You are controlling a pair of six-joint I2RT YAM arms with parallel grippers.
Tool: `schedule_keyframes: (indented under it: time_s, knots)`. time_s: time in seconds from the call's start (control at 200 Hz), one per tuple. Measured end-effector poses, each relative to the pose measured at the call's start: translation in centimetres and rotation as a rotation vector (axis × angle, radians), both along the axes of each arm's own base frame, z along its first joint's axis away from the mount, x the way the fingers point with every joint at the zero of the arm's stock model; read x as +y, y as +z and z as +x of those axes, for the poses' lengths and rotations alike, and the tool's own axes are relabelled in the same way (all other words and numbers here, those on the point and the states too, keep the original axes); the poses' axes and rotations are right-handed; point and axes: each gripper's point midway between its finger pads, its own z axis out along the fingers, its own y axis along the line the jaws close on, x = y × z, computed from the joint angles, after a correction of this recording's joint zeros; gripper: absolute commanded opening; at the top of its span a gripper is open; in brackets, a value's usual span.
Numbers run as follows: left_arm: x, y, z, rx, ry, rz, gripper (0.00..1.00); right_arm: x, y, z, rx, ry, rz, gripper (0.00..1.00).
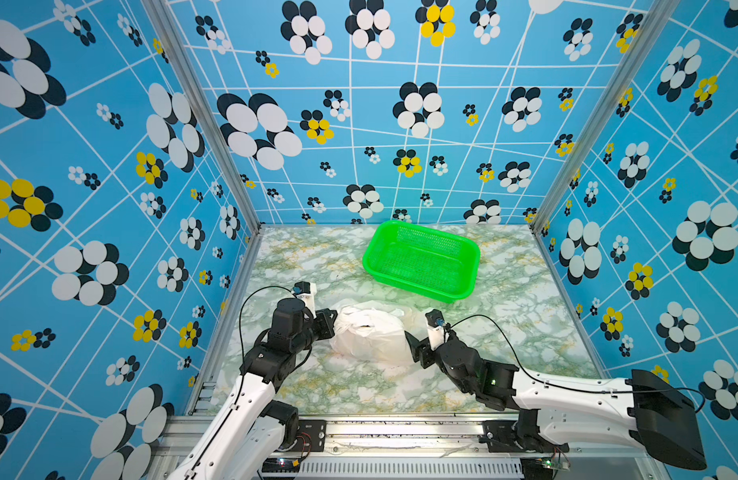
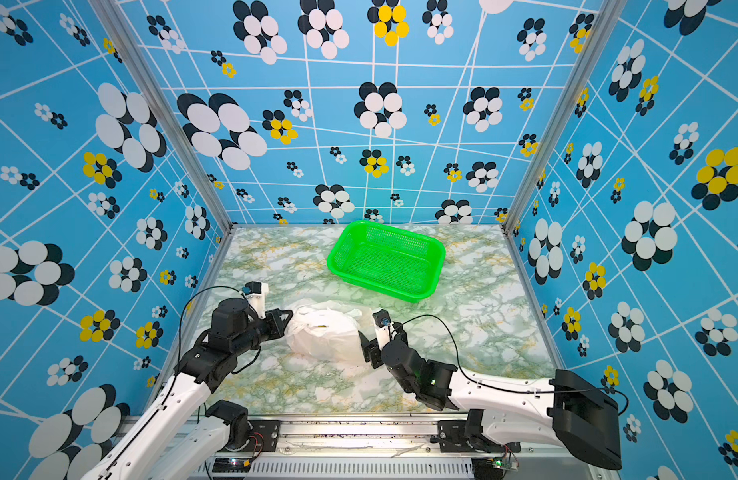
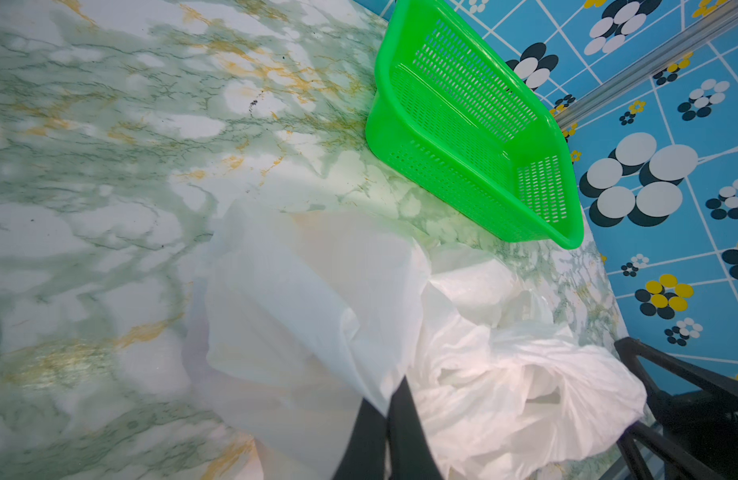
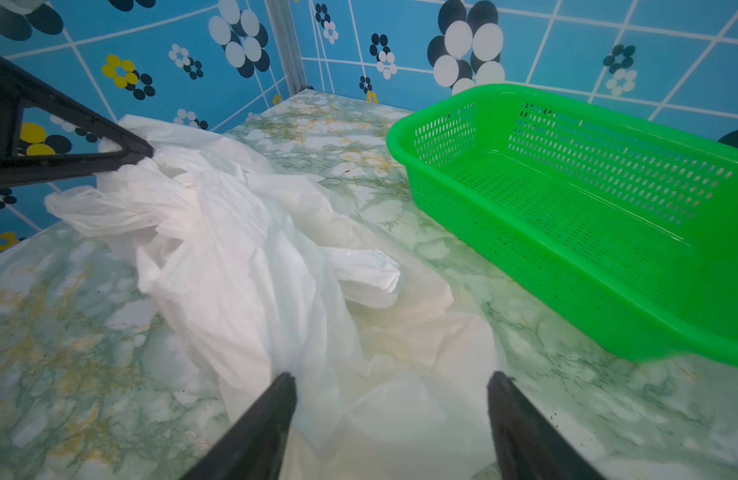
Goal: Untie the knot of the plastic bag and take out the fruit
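Observation:
The plastic bag [image 1: 371, 338] [image 2: 326, 338] lies crumpled and white on the marbled table, near the front, in both top views. My left gripper [image 1: 332, 323] [image 2: 287, 322] [image 3: 390, 399] is at the bag's left end, shut on a fold of the film. At the bag's right end my right gripper [image 1: 415, 351] [image 2: 369, 349] [image 4: 392, 380] is open, its fingers either side of loose film without pinching it. A floppy rolled handle end [image 4: 367, 270] lies free on the bag. I cannot make out the knot. The fruit is hidden inside the bag.
A green mesh basket [image 1: 400, 282] [image 2: 371, 281] [image 3: 463, 195] [image 4: 525, 249] stands empty behind and to the right of the bag. Patterned blue walls close off the table on the left, right and back. Bare tabletop [image 1: 525, 332] shows on the right.

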Motion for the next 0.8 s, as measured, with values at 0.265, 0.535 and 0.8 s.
schedule_keyframes:
  time_s: [0.265, 0.535, 0.8]
  knots:
    - [-0.4, 0.8, -0.5, -0.027, -0.030, -0.022, 0.00, 6.8, 4.4, 1.3, 0.023, 0.103, 0.000, 0.99]
    - [-0.6, 0.8, -0.6, -0.029, -0.044, -0.027, 0.00, 9.8, 1.9, 2.6, 0.082, 0.103, -0.116, 0.89]
    - [-0.4, 1.5, -0.8, -0.053, -0.036, -0.030, 0.00, 8.1, 0.3, 3.2, 0.101, 0.037, -0.147, 0.14]
